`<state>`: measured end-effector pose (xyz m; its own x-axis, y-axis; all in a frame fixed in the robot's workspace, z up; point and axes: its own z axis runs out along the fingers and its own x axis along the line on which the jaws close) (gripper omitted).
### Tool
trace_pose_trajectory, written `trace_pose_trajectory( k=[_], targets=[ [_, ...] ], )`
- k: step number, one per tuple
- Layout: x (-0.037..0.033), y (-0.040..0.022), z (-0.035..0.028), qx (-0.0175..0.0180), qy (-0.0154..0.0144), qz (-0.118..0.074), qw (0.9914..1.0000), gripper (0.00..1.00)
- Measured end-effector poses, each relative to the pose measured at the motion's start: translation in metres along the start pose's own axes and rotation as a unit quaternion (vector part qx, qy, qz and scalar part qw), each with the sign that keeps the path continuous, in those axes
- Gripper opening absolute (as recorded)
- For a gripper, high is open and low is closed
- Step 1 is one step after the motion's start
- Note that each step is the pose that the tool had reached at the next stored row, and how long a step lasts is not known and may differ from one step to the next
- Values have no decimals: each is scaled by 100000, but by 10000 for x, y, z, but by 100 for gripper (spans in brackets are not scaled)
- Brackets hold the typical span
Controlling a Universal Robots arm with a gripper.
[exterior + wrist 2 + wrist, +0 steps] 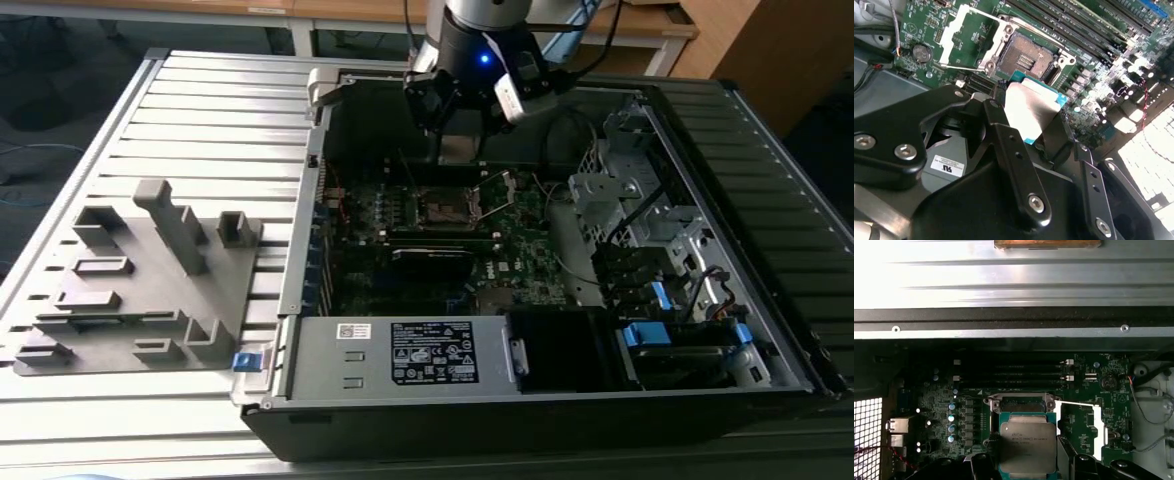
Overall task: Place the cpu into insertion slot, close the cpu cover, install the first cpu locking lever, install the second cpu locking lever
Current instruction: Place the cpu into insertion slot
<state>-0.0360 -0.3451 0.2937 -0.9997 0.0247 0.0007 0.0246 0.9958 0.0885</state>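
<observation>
Four steps are called for, and as I judge it none is finished yet. The gripper is clamped on the cpu, with its black fingers pressing on opposite edges of the chip. The chip's dull metal top faces the first wrist view.

In the exterior view the gripper hangs inside the open computer case, over the far part of the motherboard. The cpu is held above the insertion slot and appears to be apart from it, not seated. The slot lies bare, its contact field exposed.

The cpu cover is swung back flat, just beside the slot on the exterior view's right. The green board shows through its square opening. With the frame thrown open like that, I take the two latching steps to be undone as well.

So placing the chip is the step in hand. Closing the cover and both latchings remain.
</observation>
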Motion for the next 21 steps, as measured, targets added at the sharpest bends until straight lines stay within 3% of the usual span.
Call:
trace_pose_trajectory(
  k=[5,12,21],
  targets=[
    [9,-1,14,-22,-10,13,100000,54],
    [19,-11,122,-7,-3,6,100000,54],
    [19,-11,129,-7,-10,5,100000,54]
  ],
)
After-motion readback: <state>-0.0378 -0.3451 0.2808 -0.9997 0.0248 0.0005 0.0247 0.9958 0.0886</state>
